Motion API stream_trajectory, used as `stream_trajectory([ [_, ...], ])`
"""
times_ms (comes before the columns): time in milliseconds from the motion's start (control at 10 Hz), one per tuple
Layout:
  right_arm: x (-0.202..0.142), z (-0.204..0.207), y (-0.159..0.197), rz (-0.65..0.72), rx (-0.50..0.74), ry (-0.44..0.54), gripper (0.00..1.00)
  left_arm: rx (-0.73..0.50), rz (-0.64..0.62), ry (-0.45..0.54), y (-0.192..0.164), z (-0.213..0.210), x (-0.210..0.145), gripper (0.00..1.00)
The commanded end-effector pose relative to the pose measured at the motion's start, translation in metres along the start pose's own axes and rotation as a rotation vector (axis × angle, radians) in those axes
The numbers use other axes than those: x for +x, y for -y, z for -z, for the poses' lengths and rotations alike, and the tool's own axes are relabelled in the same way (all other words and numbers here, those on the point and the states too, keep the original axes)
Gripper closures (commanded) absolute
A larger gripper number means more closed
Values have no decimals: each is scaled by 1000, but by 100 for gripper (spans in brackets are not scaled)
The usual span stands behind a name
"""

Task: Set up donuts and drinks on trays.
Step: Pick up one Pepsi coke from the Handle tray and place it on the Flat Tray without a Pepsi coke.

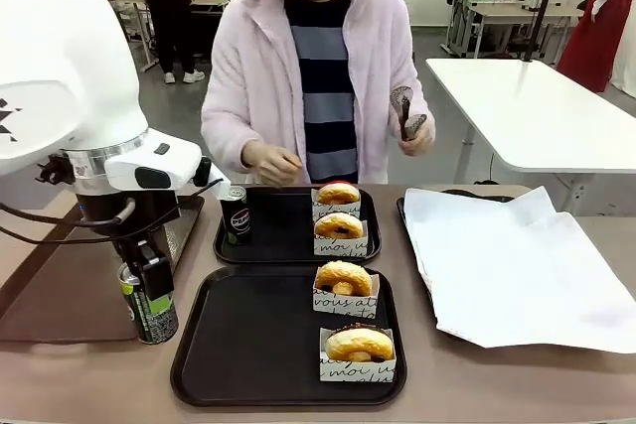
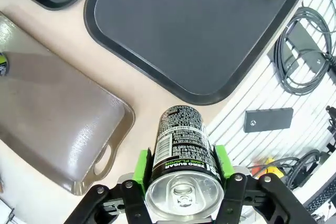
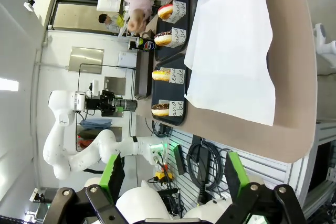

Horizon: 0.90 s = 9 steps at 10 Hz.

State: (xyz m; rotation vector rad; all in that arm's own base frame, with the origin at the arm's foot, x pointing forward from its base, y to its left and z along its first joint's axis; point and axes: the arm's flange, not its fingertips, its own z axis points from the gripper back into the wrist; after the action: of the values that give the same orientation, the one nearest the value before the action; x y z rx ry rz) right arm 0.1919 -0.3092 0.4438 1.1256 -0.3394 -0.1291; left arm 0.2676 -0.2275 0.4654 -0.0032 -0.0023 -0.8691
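My left gripper point(image 1: 149, 297) is shut on a black drink can point(image 1: 151, 313), held upright low over the table between the brown tray and the near black tray point(image 1: 248, 345). In the left wrist view the green pads point(image 2: 140, 165) clamp the can point(image 2: 181, 150) on both sides. The near tray holds two donuts point(image 1: 344, 279) point(image 1: 359, 345) in white sleeves. On the far black tray point(image 1: 288, 245) stand a second can point(image 1: 236, 213) and two more donuts point(image 1: 338, 195) point(image 1: 339, 227). My right gripper point(image 3: 173, 177) is open with nothing between its fingers, well off the table.
A brown tray point(image 1: 60, 290) lies at the left. A big white paper sheet point(image 1: 517, 265) covers the right side of the table. The person point(image 1: 318, 57) stands behind the far tray holding tongs point(image 1: 405, 111). Cables point(image 2: 304, 56) lie coiled beyond the table's near edge.
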Motion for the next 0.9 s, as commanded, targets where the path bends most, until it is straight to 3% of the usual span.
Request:
stream_trajectory([
  [0, -1, -1, 0, -4, 13, 6, 0, 13, -37, 48, -2, 2, 18, 42],
  [400, -1, -1, 0, -4, 13, 6, 0, 40, -166, 94, -11, 29, 107, 42],
  [800, -1, -1, 0, -4, 13, 6, 0, 70, -240, 67, -19, 61, 141, 42],
])
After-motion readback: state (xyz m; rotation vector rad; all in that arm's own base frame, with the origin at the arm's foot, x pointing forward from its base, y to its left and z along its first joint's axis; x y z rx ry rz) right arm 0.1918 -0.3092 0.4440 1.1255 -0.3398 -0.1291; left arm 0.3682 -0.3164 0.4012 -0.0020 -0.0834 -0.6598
